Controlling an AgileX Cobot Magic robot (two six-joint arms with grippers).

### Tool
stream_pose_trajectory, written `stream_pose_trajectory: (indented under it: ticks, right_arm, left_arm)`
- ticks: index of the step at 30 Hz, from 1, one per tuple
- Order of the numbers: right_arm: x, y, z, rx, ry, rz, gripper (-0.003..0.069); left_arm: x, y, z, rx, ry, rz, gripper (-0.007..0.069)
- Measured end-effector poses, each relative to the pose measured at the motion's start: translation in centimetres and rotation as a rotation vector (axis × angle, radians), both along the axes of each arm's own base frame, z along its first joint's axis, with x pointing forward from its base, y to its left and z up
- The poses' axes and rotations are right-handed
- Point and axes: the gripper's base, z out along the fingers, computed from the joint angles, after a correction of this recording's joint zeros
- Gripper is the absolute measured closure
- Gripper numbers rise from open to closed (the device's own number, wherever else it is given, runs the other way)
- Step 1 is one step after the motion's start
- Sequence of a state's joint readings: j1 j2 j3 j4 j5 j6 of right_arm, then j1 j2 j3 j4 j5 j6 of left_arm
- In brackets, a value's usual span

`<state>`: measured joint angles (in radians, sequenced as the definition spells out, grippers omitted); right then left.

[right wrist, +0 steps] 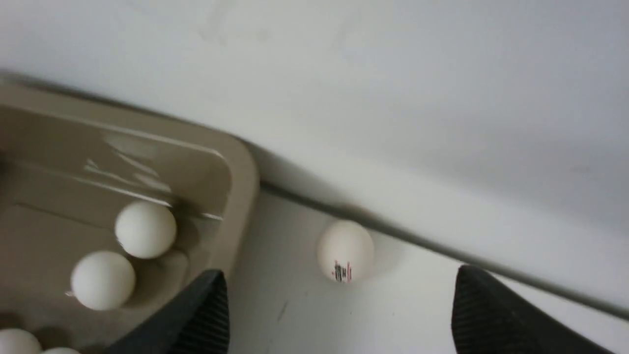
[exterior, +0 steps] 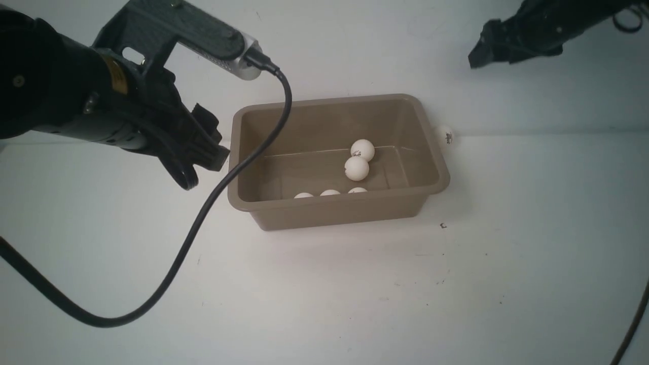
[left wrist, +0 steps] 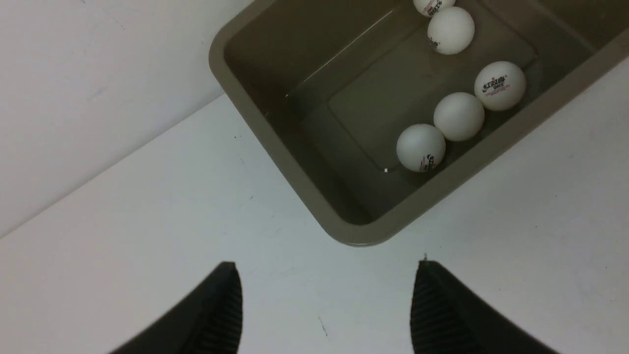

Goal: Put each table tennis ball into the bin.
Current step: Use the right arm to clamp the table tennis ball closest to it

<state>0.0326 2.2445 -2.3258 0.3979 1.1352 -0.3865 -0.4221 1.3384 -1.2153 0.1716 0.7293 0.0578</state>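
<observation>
The taupe bin (exterior: pixel 334 205) stands mid-table against the back wall. Several white table tennis balls lie inside it: two near the middle (exterior: pixel 362 150) (exterior: pixel 357 168) and three along the near wall (exterior: pixel 330 192). One more table tennis ball (exterior: pixel 445 135) rests on the table outside the bin's right end, by the wall. My right gripper (exterior: pixel 479 53) hovers high above and to the right of it, open and empty; its wrist view shows that ball (right wrist: pixel 345 248) between and beyond the fingertips. Left of the bin (left wrist: pixel 275 147), my left gripper (exterior: pixel 200 162) is open and empty.
A white wall (exterior: pixel 355 50) rises directly behind the bin and the outside ball. A black cable (exterior: pixel 203 228) from the left wrist camera loops across the bin's left rim and over the table in front. A small dark mark (exterior: pixel 443 225) lies near the bin's front right corner.
</observation>
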Motion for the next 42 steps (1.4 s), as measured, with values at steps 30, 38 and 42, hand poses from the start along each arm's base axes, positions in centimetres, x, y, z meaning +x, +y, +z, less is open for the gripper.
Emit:
stream_pose_trajectory:
  ticks: [30,38,42]
  right_arm:
    - [-2.0,-0.1,7.3,0.023,-0.273,-0.013,0.0111]
    - [-2.0,0.0,7.3,0.041,-0.275,-0.012,0.0111]
    - [-2.3,0.2,7.8,0.057,-0.290,0.008,0.0111]
  left_arm:
    - [0.2,-0.1,0.2,-0.012,-0.026,-0.004,0.0209]
    - [0.1,-0.1,0.2,-0.011,-0.023,-0.004,0.0209]
    - [0.1,-0.1,0.2,-0.011,-0.023,-0.004,0.0209]
